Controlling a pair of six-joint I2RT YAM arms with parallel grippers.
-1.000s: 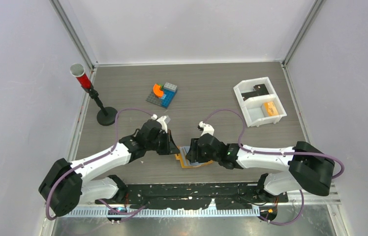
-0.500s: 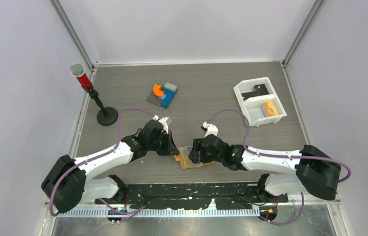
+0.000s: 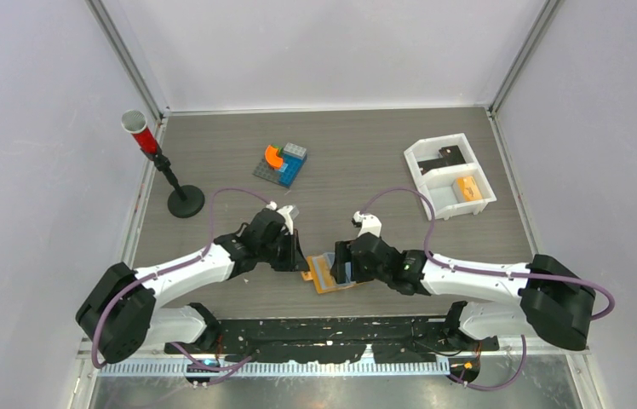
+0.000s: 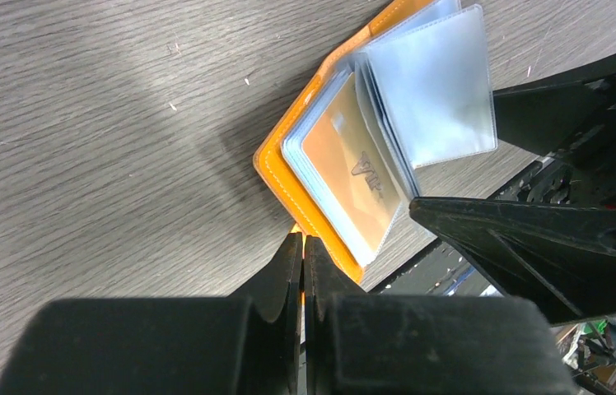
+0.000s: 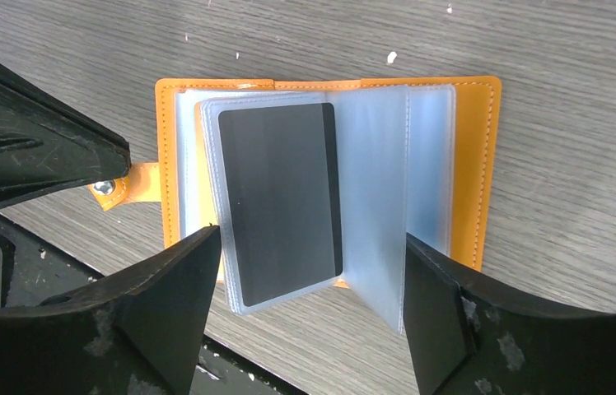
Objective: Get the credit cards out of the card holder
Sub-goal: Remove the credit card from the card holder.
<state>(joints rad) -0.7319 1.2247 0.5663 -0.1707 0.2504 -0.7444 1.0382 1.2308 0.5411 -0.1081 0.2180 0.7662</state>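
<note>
The card holder (image 3: 325, 274) lies open on the table near the front edge, tan-orange with pale blue clear sleeves (image 5: 387, 189). A dark grey-black credit card (image 5: 284, 202) sits inside the top sleeve; the tan card in the left wrist view (image 4: 354, 164) is another one, in a lower sleeve. My left gripper (image 4: 302, 240) is shut on the holder's small edge tab (image 5: 119, 188). My right gripper (image 5: 313, 317) is open just above the holder's near edge. One of its fingers (image 5: 165, 304) is left of the sleeves and the other is right of them. Any cards besides these two are hidden under the sleeves.
A white two-compartment tray (image 3: 434, 209) stands at the back right with a small orange block (image 3: 467, 188) in it. A toy brick build (image 3: 282, 164) and a red tube on a black stand (image 3: 162, 166) are at the back left. A black rail (image 3: 332, 328) runs along the table's front edge.
My right gripper has drawn back a little to the right, uncovering more of the holder. My left gripper has stayed on the tab and the holder has turned slightly.
</note>
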